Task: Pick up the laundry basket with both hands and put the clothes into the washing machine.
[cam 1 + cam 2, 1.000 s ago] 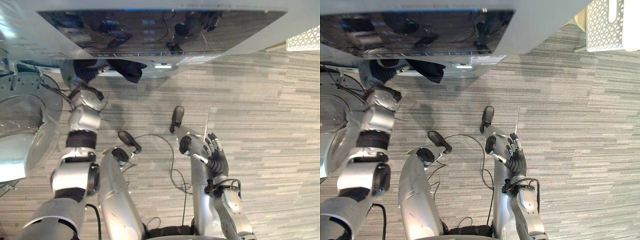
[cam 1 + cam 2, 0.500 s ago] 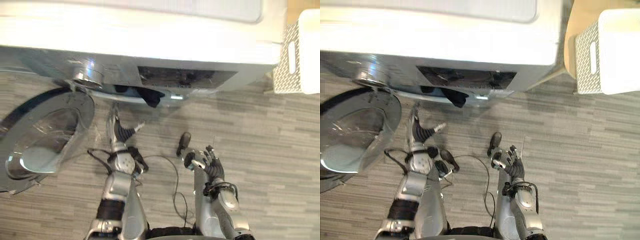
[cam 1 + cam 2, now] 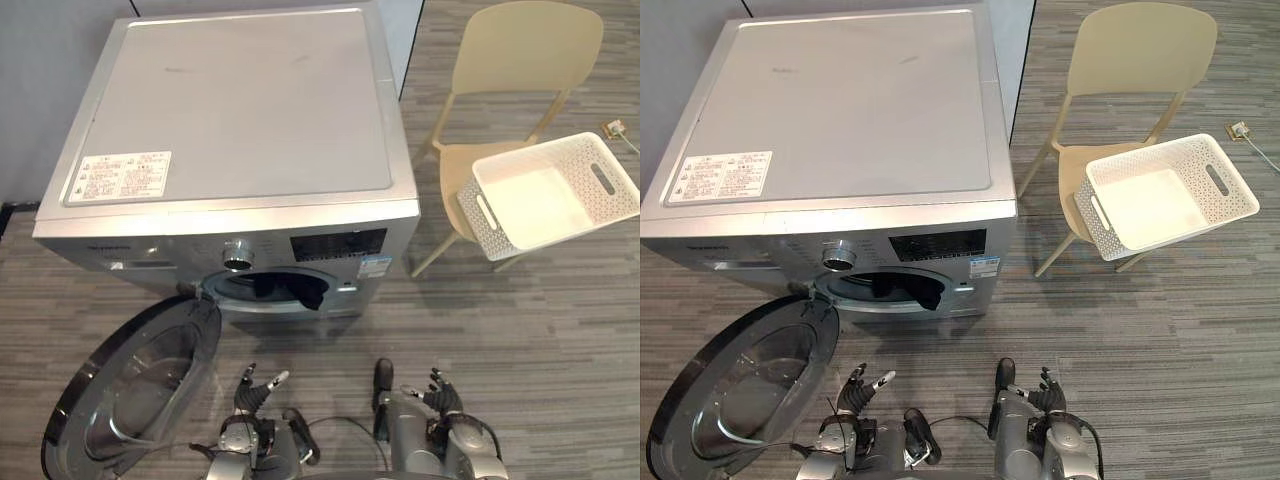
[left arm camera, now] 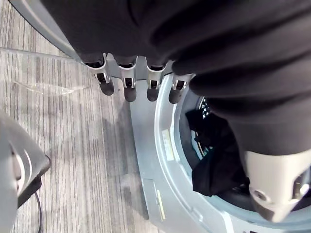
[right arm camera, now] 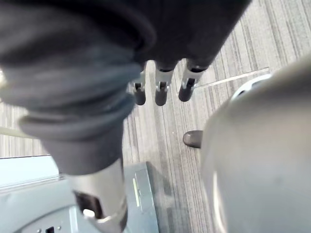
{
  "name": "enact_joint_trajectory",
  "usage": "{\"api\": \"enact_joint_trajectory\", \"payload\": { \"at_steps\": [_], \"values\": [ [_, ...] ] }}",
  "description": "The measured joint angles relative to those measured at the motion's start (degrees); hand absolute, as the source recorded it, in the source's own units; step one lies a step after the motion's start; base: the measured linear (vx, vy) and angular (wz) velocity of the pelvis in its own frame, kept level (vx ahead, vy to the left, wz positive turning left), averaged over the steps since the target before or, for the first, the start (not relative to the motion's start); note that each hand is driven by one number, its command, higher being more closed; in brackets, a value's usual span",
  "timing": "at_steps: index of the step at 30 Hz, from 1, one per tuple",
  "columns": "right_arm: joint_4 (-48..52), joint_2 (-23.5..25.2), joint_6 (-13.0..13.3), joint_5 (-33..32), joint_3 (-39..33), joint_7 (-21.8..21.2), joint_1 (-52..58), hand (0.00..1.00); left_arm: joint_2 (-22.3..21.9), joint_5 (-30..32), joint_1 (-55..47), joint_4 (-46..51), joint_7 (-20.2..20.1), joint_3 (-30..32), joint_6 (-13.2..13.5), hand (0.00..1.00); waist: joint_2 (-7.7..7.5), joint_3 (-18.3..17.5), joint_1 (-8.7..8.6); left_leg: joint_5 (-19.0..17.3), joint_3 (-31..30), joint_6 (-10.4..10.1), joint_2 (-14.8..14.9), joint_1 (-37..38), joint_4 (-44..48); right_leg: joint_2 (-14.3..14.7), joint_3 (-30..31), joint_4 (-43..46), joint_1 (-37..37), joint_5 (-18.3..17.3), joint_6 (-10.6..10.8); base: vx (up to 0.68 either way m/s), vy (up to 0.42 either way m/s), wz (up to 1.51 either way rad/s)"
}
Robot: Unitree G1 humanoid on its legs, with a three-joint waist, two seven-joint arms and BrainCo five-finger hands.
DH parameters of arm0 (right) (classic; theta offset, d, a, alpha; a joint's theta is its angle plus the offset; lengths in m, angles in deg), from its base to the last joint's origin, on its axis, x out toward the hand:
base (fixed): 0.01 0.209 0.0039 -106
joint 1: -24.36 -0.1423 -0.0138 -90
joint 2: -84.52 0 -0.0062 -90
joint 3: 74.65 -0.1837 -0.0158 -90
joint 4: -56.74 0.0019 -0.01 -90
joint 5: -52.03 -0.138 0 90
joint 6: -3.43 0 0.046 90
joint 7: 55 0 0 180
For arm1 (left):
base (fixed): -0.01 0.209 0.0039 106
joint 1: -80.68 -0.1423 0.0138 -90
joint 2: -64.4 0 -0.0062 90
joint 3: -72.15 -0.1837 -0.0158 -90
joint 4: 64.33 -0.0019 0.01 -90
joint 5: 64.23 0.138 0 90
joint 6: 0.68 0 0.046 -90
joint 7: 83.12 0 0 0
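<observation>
A silver washing machine [image 3: 240, 110] stands ahead with its round door [image 3: 130, 390] swung open to the left. Dark clothes [image 3: 298, 290] lie in the drum mouth, one piece drooping over the rim; the left wrist view shows them as a dark bundle [image 4: 214, 162] inside. The white perforated laundry basket [image 3: 478, 228] sits tilted on a beige chair [image 3: 520, 60] at the right, its inside bare. My left hand [image 3: 247, 395] is low in front of the door, fingers [image 4: 126, 87] straight, holding nothing. My right hand [image 3: 440, 392] is low at the right, fingers [image 5: 160, 92] straight and empty.
Grey striped floor [image 3: 560, 330] stretches between the washer and the chair. The open door takes up the floor at the lower left. A blue-grey wall [image 3: 60, 60] stands behind the machine, and a small floor socket [image 3: 612, 128] lies at the far right.
The camera has risen and pulled back, bringing the whole washer, chair and basket into sight. My left arm has drawn back from the drum mouth and now hangs low. The right hand stays low.
</observation>
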Motion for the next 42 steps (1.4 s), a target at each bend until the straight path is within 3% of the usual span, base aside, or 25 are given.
{"api": "enact_joint_trajectory", "payload": {
  "at_steps": [1, 3, 5, 6, 8, 10, 12, 13, 16, 19, 20, 22, 23, 27, 29, 30, 31, 32, 33, 34, 35, 36, 38, 40, 42],
  "values": [
    [-1.44, -0.78, -0.24, 0.03, -0.72, -0.10, -1.12, 0.00, 0.01, -0.01, -0.20, -0.21, 0.01, 1.37, 0.35, 0.00, 0.40, -0.52, -0.03, 0.83, 0.94, 1.16, 0.36, 1.60, -3.18, -0.24, -0.95, 2.82, 0.52, -1.82, -0.38, -0.03, 0.054, 0.09],
    [-3.76, -0.71, -0.57, 0.43, -1.22, -0.03, -1.31, 0.00, 0.52, -0.16, -0.47, -0.80, 0.01, 2.06, 0.61, 0.00, 0.15, -0.94, -0.27, 1.27, -0.25, 1.20, -0.06, 4.40, -4.16, -3.58, -4.70, 22.02, 0.51, -12.79, -1.31, -0.01, 0.048, 0.36],
    [-7.03, -0.09, -1.08, 2.28, -1.17, -0.24, -1.29, 0.00, 1.58, -1.06, -2.11, -0.61, 0.05, 2.96, 0.70, 0.00, -0.82, -3.33, -0.04, 1.31, -3.23, 1.14, -0.46, 4.27, -3.16, -5.49, -4.77, 30.70, 2.85, -16.88, 1.48, 0.01, -0.095, 0.74],
    [-8.20, 0.53, -1.46, 3.94, -1.22, -0.13, -1.42, 0.00, 1.75, -2.44, -2.31, -0.57, 0.02, 3.02, 0.73, 0.00, -2.47, -4.42, 0.11, 2.16, -5.33, 0.49, -1.67, 4.16, -3.42, -5.41, -4.40, 29.65, 4.16, -17.88, 2.22, 0.02, -0.140, 0.88],
    [-10.38, 0.28, -1.90, 6.44, -2.04, -0.01, -1.91, 0.00, 0.28, -3.93, -2.59, -0.04, -0.13, 3.03, 0.71, 0.00, -1.44, -6.15, 1.40, 5.72, -8.08, 0.42, -2.83, 3.53, -7.08, -3.41, -3.53, 23.74, 6.76, -18.50, 2.68, 0.01, -0.104, 0.66],
    [-12.64, 0.21, -2.86, 8.38, -2.38, -0.03, -3.53, 0.00, -1.36, -6.72, -3.28, 2.99, -0.12, 2.76, 1.00, 0.00, -1.84, -6.44, 2.03, 7.22, -10.32, 0.45, -4.06, 1.11, -7.06, -3.58, -0.48, 18.94, 8.27, -21.81, 2.58, -0.05, -0.182, 0.75],
    [-14.62, 0.21, -4.03, 8.88, -2.27, -0.10, -4.74, 0.00, -2.51, -10.00, -3.16, 4.38, -0.17, 2.85, 1.16, 0.00, -1.65, -6.50, 4.54, 7.77, -11.44, 0.04, -3.91, -1.28, -5.66, -2.60, -0.76, 12.52, 10.62, -24.09, 2.15, -0.14, -0.217, 0.49],
    [-14.98, 0.12, -4.50, 9.13, -2.07, -0.11, -6.42, 0.00, -3.08, -12.83, -3.50, 4.72, -0.25, 2.84, 1.21, 0.00, -0.12, -6.45, 5.00, 9.51, -13.91, -0.26, -2.68, -3.84, -4.49, -0.74, -2.54, 9.57, 11.57, -22.39, 1.19, -0.17, -0.193, 0.41],
    [-15.13, 0.12, -4.82, 10.99, -2.37, -0.28, -6.57, 0.00, -3.12, -17.18, -5.74, 6.69, -1.56, 2.79, 1.19, 0.00, 0.20, -6.12, 5.18, 13.90, -18.22, -1.78, -2.39, -4.11, -7.59, 1.62, -7.00, 5.50, 14.43, -20.06, -0.68, -0.18, -0.157, 0.67],
    [-15.18, -0.57, -4.93, 11.30, -3.76, -0.30, -6.90, 0.00, -3.06, -18.84, -6.81, 7.96, -2.60, 2.75, 1.16, 0.00, 0.44, -5.78, 6.31, 18.83, -17.03, -2.75, -1.44, -4.20, -12.48, 2.03, -10.19, 4.98, 13.93, -18.70, -2.52, -0.21, -0.101, 0.54],
    [-15.32, -0.69, -5.03, 12.05, -6.10, -0.24, -6.92, 0.00, -3.07, -20.42, -6.87, 8.66, -3.58, 2.64, 1.12, 0.00, 0.49, -5.31, 6.23, 18.94, -14.41, -1.54, -0.66, -5.19, -10.36, 1.64, -12.63, 4.18, 13.99, -17.58, -3.60, -0.22, -0.053, 0.57],
    [-15.86, -1.00, -5.47, 13.19, -7.28, -0.26, -7.12, 0.00, -3.06, -21.43, -8.30, 10.42, -4.28, 2.92, 1.06, 0.00, 0.16, -4.98, 6.24, 14.24, -13.46, 1.79, 1.25, -5.79, -1.61, 0.81, -13.53, 4.17, 14.09, -16.76, -3.89, -0.19, 0.010, 0.43],
    [-16.10, -1.31, -5.93, 13.39, -7.45, -0.27, -7.05, 0.00, -3.08, -22.39, -9.27, 11.52, -4.83, 3.06, 1.05, 0.00, -0.18, -4.77, 6.19, 12.63, -14.17, 1.78, 2.03, -5.46, 2.83, 0.28, -13.50, 3.88, 14.19, -16.14, -3.62, -0.25, 0.100, 0.20],
    [-16.46, -2.35, -6.21, 13.48, -7.46, -0.32, -5.76, 0.00, -4.42, -25.38, -11.06, 16.48, -5.01, 7.67, 0.99, 0.00, 0.81, -5.21, 6.04, 8.67, -19.39, -1.56, 7.67, -0.39, 14.33, -0.52, -12.47, -1.46, 14.46, -10.61, -3.13, -0.20, 0.170, -0.03],
    [-16.52, -2.18, -6.30, 13.51, -8.05, -0.40, -4.58, 0.00, -4.52, -26.14, -11.25, 18.45, -4.92, 9.81, 1.04, 0.00, 1.53, -5.70, 5.72, 10.89, -21.97, -2.03, 8.96, 3.99, 13.07, -0.81, -12.26, -4.32, 14.29, -8.08, -1.64, -0.23, 0.318, 0.00],
    [-16.92, -2.20, -6.41, 13.50, -9.44, -0.39, -4.22, 0.00, -5.14, -26.24, -10.53, 18.98, -4.79, 11.17, 1.05, 0.00, 2.55, -6.24, 5.79, 11.70, -23.14, -2.82, 6.90, 5.56, 8.21, -0.70, -11.71, -8.33, 14.51, -5.96, 0.19, -0.18, 0.257, -0.10],
    [-17.28, -1.99, -6.47, 13.40, -9.54, -0.72, -4.54, 0.00, -5.41, -26.26, -10.65, 19.55, -4.63, 11.93, 1.19, 0.00, 2.72, -6.39, 5.97, 11.55, -23.66, -2.97, 6.51, 5.49, 6.53, -0.31, -11.51, -6.51, 13.37, -6.21, 0.71, -0.13, 0.234, -0.03],
    [-17.55, -1.35, -6.46, 13.45, -9.53, -1.34, -4.08, 0.00, -3.87, -26.26, -11.07, 20.76, -4.49, 12.44, 1.25, 0.00, 0.57, -7.11, 5.31, 11.35, -25.95, -3.18, 4.43, 5.85, 3.40, -0.05, -10.39, -2.67, 12.33, -6.27, -0.11, 0.09, 0.020, 0.30],
    [-18.08, -0.53, -6.46, 13.46, -9.67, -1.38, -3.50, 0.00, -2.72, -26.25, -11.79, 22.60, -4.60, 12.73, 1.41, 0.00, -1.45, -7.85, 4.38, 8.36, -28.37, -5.05, 2.35, 5.74, 3.92, -0.89, -11.21, -6.67, 14.47, -7.26, -0.92, 0.08, 0.059, 0.31],
    [-18.57, -1.47, -6.46, 13.48, -9.83, -1.37, -3.81, 0.00, -3.64, -26.25, -11.50, 22.77, -4.54, 12.65, 1.42, 0.00, 0.52, -7.56, 4.78, 6.10, -29.87, -6.11, 3.62, 5.89, 6.28, 0.34, -11.12, -6.74, 14.52, -6.20, -1.71, 0.05, 0.089, 0.10],
    [-18.77, -2.46, -6.83, 13.47, -10.34, -1.21, -4.21, 0.00, -4.48, -26.24, -11.85, 22.70, -4.56, 12.41, 1.47, 0.00, 2.83, -7.53, 4.64, 2.27, -31.33, -8.33, 4.87, 6.32, 6.13, 1.40, -10.79, -6.49, 14.15, -5.15, -0.68, -0.10, 0.279, -0.23],
    [-18.71, -2.75, -6.87, 13.36, -12.04, -1.25, -4.49, 0.00, -4.73, -26.23, -11.76, 22.30, -4.55, 11.80, 1.35, 0.00, 4.28, -7.91, 4.14, -1.76, -31.05, -9.00, 4.79, 7.49, 3.39, 1.39, -10.79, -6.58, 13.16, -3.62, 0.44, -0.17, 0.389, -0.02],
    [-18.89, -2.34, -6.97, 13.29, -12.68, -1.20, -5.09, 0.00, -4.09, -26.21, -10.97, 22.43, -4.61, 11.33, 1.34, 0.00, 3.92, -8.53, 2.99, -4.73, -28.78, -7.28, 2.84, 8.38, -2.42, -0.10, -11.08, -7.92, 12.04, -1.53, 1.46, -0.22, 0.341, 0.10],
    [-19.09, 0.40, -7.28, 13.30, -12.56, -1.38, -5.08, 0.00, -1.81, -26.08, -9.90, 22.72, -4.60, 10.82, 1.17, 0.00, 0.82, -8.89, 3.46, -5.05, -26.74, -6.18, -1.07, 7.18, -2.63, -4.20, -10.84, -8.29, 9.69, 0.00, 1.58, -0.22, 0.230, -0.25],
    [-18.38, 0.81, -7.30, 13.36, -12.55, -1.37, -4.85, 0.00, -0.62, -26.03, -9.21, 23.05, -4.66, 10.79, 1.02, 0.00, 0.54, -9.23, 3.02, -6.00, -26.73, -4.74, -2.34, 5.18, -0.17, -5.53, -10.90, -8.14, 8.85, -0.14, 1.90, -0.19, 0.125, -0.11]
  ]
}}
